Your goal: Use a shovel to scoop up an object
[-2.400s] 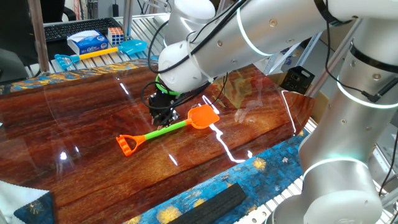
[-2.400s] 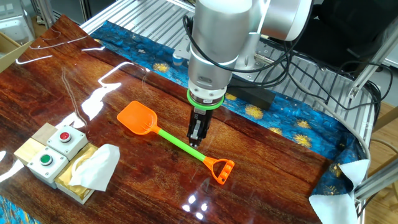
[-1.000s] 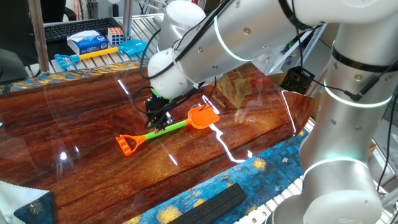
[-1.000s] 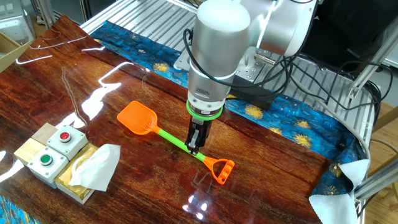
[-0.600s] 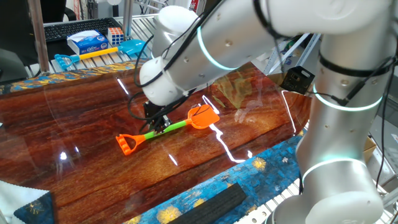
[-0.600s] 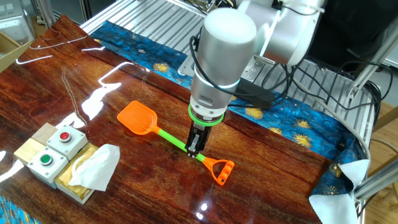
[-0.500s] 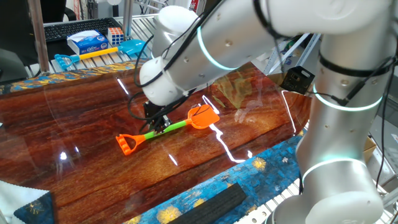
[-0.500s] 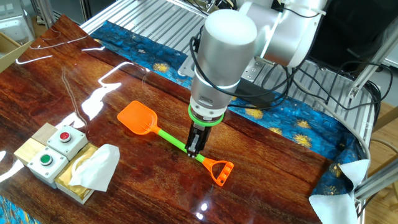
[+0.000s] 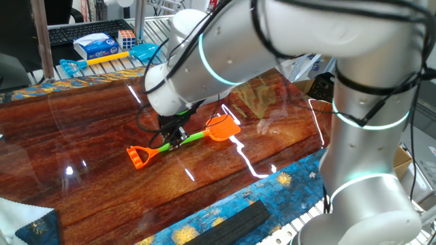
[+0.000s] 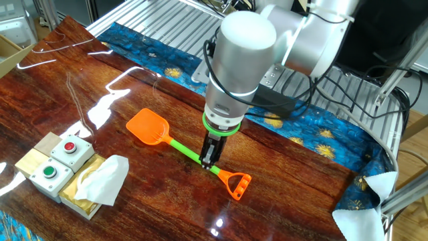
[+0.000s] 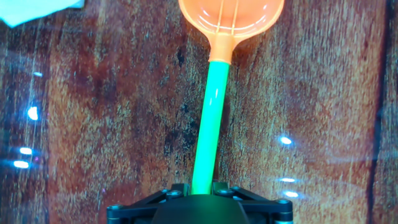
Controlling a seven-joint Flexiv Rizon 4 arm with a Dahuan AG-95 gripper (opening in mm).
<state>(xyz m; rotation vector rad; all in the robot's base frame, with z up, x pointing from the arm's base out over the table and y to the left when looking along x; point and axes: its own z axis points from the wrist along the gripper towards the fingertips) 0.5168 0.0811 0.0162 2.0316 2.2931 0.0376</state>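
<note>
I can't read any text from here; the blue box [image 9: 95,46] behind the worktop [image 9: 88,184] has blurred print.

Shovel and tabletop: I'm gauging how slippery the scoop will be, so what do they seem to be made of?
The shovel looks like moulded plastic: saturated orange blade and grip, green shaft, smooth with a soft sheen. The tabletop looks like dark wood grain under a glossy coat or clear sheet, given the sharp white glare streaks; which one is unclear.

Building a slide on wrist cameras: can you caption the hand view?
Hand view: gripper astride the shovel's green handle, orange blade ahead on the wooden table.
</note>
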